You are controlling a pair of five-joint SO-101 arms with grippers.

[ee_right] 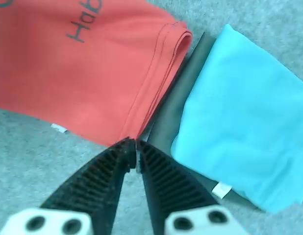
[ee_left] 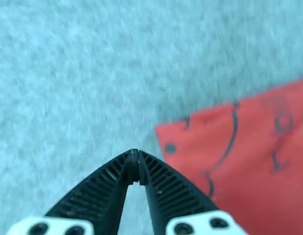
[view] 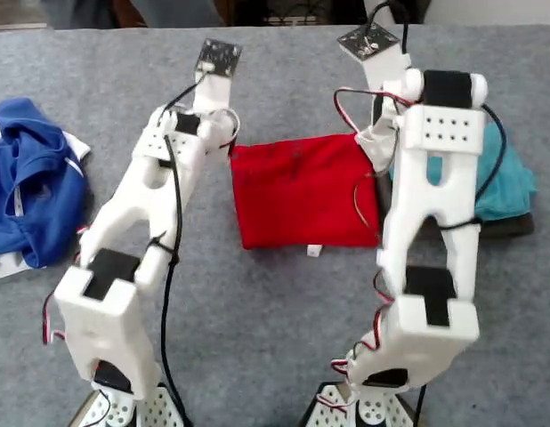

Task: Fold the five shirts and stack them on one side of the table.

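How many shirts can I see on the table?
4: crumpled blue shirt at the left, folded red shirt in the middle, teal shirt lying on a dark shirt at the right. White cloth under the blue one may be a fifth.

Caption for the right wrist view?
Shut right gripper at the folded red shirt's edge, beside a teal shirt on a dark one.

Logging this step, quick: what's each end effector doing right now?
Left end effector: closed, empty, beside the red shirt.
Right end effector: closed, apparently empty.
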